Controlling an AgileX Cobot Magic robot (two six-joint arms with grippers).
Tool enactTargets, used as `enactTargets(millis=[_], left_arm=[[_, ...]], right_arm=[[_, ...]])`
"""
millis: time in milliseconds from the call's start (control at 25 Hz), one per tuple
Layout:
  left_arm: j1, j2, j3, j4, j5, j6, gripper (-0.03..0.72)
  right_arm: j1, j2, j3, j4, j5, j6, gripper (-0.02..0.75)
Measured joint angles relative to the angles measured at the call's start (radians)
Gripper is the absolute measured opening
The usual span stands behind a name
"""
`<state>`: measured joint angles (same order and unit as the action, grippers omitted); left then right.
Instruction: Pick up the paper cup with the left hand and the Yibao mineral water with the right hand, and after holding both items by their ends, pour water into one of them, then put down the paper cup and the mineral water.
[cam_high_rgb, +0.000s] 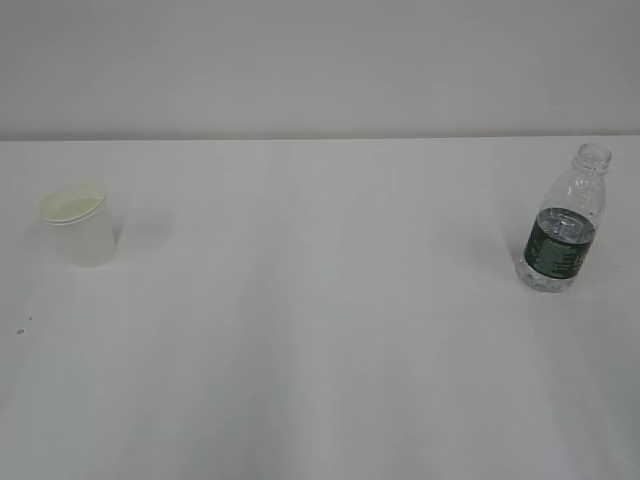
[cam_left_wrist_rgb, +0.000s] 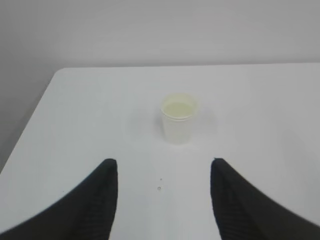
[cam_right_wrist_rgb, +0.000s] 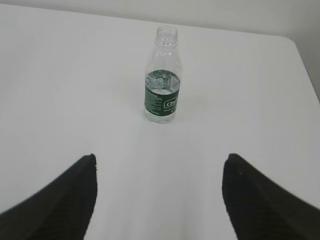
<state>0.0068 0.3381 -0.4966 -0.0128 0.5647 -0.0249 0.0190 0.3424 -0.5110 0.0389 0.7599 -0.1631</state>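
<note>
White worktop (cam_high_rgb: 320, 350) fills all three views, with a pale wall behind its far edge. The paper cup (cam_high_rgb: 78, 228) stands upright near the left edge, rim up, its inside pale cream; in the left wrist view the cup (cam_left_wrist_rgb: 178, 119) sits ahead of the left hand (cam_left_wrist_rgb: 164, 192), roughly in line with the gap between the two black fingers (cam_left_wrist_rgb: 100, 200), which stand well apart with nothing between them. A couple of tiny dark specks (cam_high_rgb: 24, 325) lie on the surface just in front of the cup, and they show as small marks (cam_left_wrist_rgb: 160, 186) between the cup and the fingers; nothing else lies in that stretch. The Yibao mineral water (cam_high_rgb: 563, 222) stands upright near the right edge, uncapped, clear and ribbed, with a dark green label band and water reaching about to the top of the label. From the right wrist view the bottle (cam_right_wrist_rgb: 162, 77) stands ahead of the right hand (cam_right_wrist_rgb: 160, 195), whose black fingers (cam_right_wrist_rgb: 255, 200) are spread wide and hold nothing. Cup and bottle are well apart, with bare tabletop between them. Neither arm appears in the exterior view.
</note>
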Motion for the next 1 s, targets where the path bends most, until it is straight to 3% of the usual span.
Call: enactTargets(millis=[1000], left_arm=[[0.000,0.000,-0.005,-0.040,0.265,0.000,0.393]], right_arm=[[0.000,0.000,0.000,0.023,0.140,0.017,0.589]])
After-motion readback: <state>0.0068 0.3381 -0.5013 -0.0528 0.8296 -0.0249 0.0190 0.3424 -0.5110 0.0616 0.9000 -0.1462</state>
